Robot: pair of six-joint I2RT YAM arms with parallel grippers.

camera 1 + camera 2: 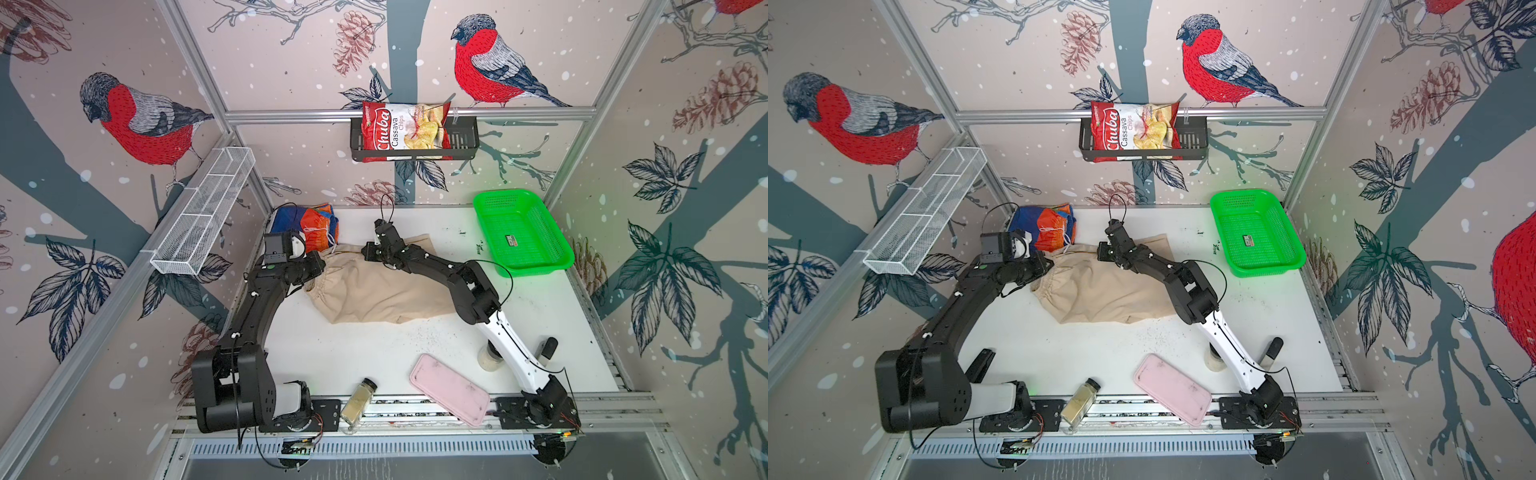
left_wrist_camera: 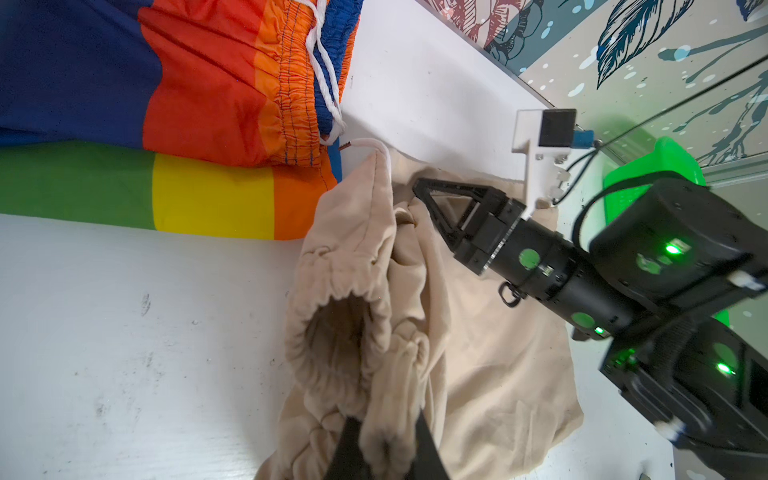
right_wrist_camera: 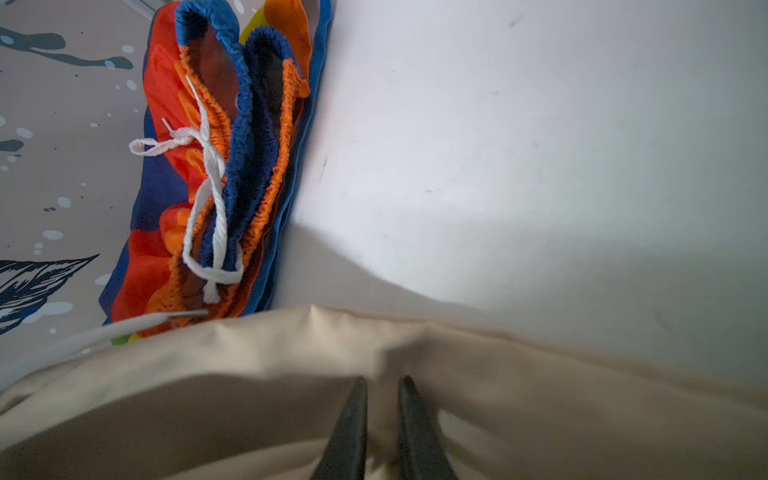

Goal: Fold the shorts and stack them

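Beige shorts (image 1: pixel 374 286) laid mid-desk (image 1: pixel 374 353), gathered waistband toward left edge. Rainbow shorts (image 1: pixel 307 226) bunched at far left corner, just beside. Beige waistband pinched by left tool (image 2: pixel 384 419). Right tool (image 3: pixel 382 380) at far hem, fingers narrowly parted; grip cannot be told.

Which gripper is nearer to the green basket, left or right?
Right. The right gripper is at the beige shorts' far edge, towards the green basket; the left gripper pinches their waistband on the side away from it.
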